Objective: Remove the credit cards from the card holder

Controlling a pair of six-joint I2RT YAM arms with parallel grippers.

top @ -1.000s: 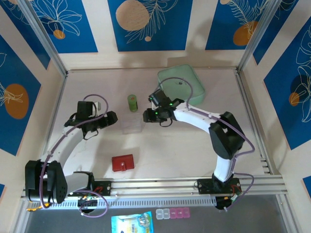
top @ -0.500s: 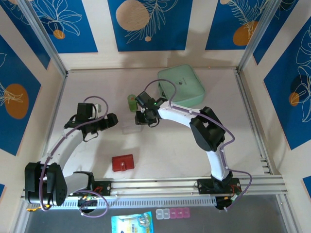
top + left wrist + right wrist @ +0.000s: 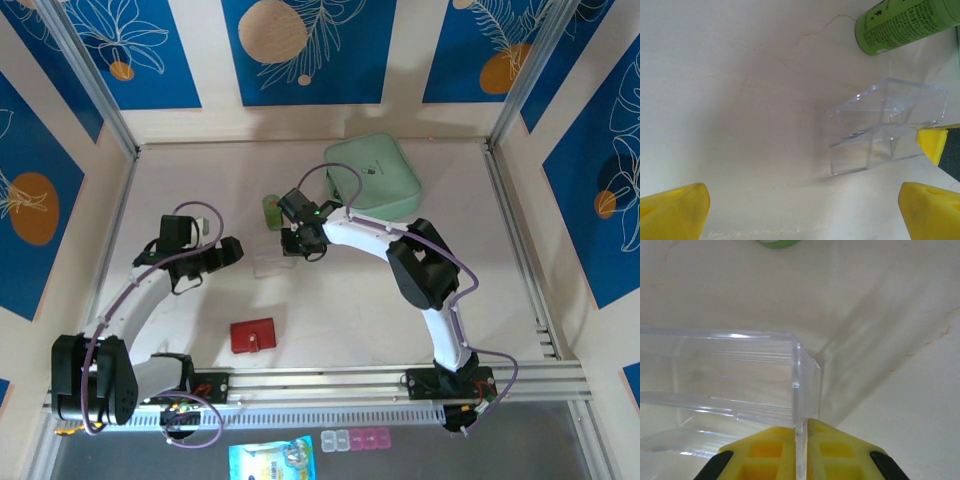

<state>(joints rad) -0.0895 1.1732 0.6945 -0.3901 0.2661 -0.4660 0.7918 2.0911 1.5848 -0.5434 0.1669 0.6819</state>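
At twelve o'clock of the flat red card holder (image 3: pixel 252 334), which lies untouched, my right gripper (image 3: pixel 801 432) has just clamped onto a wall of the clear compartmented plastic box (image 3: pixel 730 375), my left gripper (image 3: pixel 802 207) agape nearby: card extraction evidently unbegun.

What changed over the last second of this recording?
The right gripper shifted left onto the clear box and closed on its wall, the arm's elbow swinging in behind it. The left gripper stayed open beside the box. The card holder, green bottle and mint pouch did not move.
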